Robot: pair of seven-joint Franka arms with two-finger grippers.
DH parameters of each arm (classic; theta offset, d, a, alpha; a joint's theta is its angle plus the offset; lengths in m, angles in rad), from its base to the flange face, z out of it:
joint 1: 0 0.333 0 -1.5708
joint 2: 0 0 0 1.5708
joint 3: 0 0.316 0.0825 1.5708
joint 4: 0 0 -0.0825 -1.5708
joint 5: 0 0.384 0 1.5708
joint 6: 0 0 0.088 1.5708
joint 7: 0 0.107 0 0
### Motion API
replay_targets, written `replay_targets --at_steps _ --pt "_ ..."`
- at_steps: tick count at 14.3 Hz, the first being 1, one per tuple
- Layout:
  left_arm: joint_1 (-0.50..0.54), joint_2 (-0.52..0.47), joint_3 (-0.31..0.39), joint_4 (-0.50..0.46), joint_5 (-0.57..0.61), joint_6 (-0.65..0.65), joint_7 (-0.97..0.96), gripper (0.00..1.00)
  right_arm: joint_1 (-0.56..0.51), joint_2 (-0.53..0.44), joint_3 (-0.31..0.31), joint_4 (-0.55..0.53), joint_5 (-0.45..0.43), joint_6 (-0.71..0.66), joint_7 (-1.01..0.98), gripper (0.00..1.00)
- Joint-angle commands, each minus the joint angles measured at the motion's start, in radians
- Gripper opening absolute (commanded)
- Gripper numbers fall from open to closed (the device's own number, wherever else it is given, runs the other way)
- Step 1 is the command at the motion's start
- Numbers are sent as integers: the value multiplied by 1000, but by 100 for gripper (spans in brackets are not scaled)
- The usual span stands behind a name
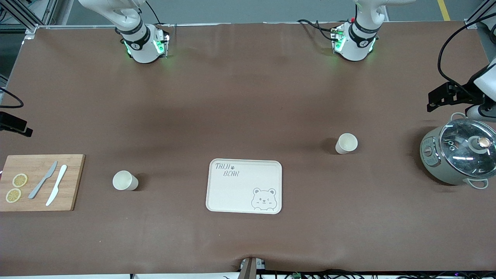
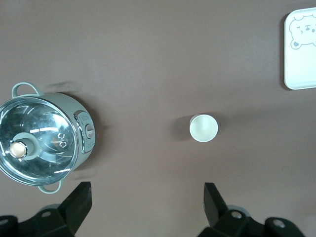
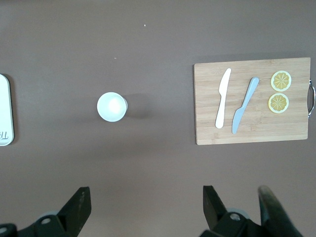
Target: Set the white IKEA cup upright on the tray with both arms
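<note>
Brown matting covers the whole table, and on it the flat cream bear-printed tray (image 1: 244,186) lies empty between two upright white cups, one (image 1: 346,143) toward the left arm's end and farther from the front camera, the other (image 1: 124,180) toward the right arm's end near a wooden cutting board (image 1: 40,182). Both grippers hang high with fingers spread wide, the left gripper (image 2: 148,205) over matting between its cup and a lidded grey-green pot (image 2: 42,140), the right gripper (image 3: 147,207) over bare matting beside its cup. Each should probably move sideways to centre over its cup's rim, drop straight down, and pinch one wall gently so nothing tips.
</note>
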Motion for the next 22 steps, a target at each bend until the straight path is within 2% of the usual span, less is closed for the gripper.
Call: replay_targets --at_steps 1,4,7,9,13,16,19,22 --pt "4 1 -3 3 -7 -13 -3 100 7 -3 -1 -4 -1 -2 -9 100" --pt "-2 4 -7 3 -16 -14 8 100 7 -3 -1 -4 -2 -2 -8 100" --pt "-8 7 -17 -43 -20 -6 -12 100 7 -3 -1 -4 -1 -2 -9 100" --pt "-6 12 -18 -89 -67 42 -15 100 7 -3 -1 -4 -1 -2 -9 100" --pt "-8 10 -55 -227 -96 199 -48 100 12 -2 0 -9 -1 -2 -8 100" --pt "-3 -8 -89 -397 -110 387 -89 100 25 -3 0 -13 1 -2 -9 100" --pt "-3 -11 -104 -515 -110 522 -104 100 24 -2 0 -10 6 -2 -9 100" --pt "-3 -19 -116 -648 -110 660 -104 100 12 50 0 -12 9 13 -6 100"
